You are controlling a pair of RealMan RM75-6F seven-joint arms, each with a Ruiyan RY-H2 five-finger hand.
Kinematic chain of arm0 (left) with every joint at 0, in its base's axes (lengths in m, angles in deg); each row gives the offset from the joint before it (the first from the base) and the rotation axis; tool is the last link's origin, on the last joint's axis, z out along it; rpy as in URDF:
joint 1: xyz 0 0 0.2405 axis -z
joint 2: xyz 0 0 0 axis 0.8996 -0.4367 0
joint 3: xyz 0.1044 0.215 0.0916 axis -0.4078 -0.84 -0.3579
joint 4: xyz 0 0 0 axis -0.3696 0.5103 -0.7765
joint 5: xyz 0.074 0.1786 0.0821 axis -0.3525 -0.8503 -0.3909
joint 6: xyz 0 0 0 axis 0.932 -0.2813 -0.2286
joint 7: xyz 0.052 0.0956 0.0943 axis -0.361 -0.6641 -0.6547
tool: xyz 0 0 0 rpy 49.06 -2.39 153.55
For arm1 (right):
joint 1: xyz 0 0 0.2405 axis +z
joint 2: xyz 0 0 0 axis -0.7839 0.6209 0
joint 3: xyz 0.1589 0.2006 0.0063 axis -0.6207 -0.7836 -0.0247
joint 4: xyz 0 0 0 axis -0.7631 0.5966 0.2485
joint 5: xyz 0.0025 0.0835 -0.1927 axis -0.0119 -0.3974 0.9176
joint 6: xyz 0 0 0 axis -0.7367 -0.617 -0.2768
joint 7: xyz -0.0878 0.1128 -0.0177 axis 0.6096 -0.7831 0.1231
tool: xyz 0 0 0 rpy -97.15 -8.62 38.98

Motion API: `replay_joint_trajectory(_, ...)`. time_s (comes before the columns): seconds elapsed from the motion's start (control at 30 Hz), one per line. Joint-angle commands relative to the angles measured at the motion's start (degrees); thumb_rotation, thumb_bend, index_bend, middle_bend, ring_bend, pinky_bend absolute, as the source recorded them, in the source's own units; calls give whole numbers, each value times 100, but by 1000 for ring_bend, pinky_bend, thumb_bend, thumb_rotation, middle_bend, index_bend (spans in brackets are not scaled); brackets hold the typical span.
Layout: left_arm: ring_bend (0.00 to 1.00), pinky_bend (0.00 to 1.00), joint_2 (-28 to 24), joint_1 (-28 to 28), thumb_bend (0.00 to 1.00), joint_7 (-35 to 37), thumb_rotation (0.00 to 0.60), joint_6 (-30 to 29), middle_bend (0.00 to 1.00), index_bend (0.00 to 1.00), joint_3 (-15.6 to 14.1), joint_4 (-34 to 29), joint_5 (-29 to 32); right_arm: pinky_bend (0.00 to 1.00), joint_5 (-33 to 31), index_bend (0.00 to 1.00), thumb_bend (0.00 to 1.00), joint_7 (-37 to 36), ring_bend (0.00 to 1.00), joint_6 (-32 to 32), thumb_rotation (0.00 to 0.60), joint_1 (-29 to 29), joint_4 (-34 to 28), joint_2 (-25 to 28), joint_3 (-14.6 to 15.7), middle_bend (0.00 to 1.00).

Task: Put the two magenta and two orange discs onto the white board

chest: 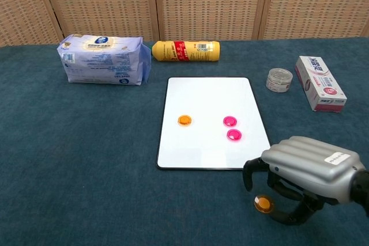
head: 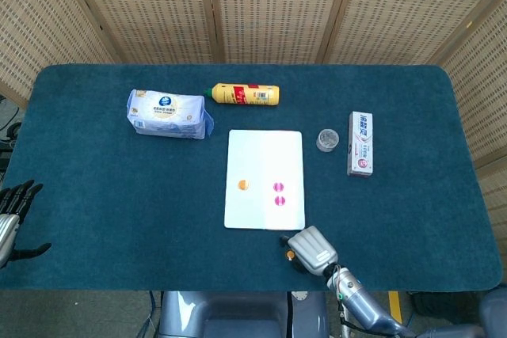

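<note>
We see right hand (chest: 302,180) low over near edge of table (head: 111,195), fingers (chest: 249,172) curled down around orange disc (chest: 263,204) on cloth, contact unclear; white board (chest: 207,96) just beyond, carrying second orange disc (chest: 184,120) at left, two magenta discs (chest: 232,128) at right; left hand (head: 12,215) at far-left edge, fingers spread, holding nothing.
</note>
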Motion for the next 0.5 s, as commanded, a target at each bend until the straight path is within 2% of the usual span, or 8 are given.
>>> replay_joint_trajectory(0.03,0,0,5,2,0,-7,600,6,0,0,-3,5,0,1000,51,376,337,16,875,-27,600,-50,74,-45,-22,859)
replay_joint_trajectory(0.5,0,0,16,16,0,-42,600,36,0,0,3,2,31,1000,161,387,337,-53,875,-194,600,-210,287,-64,-138,859)
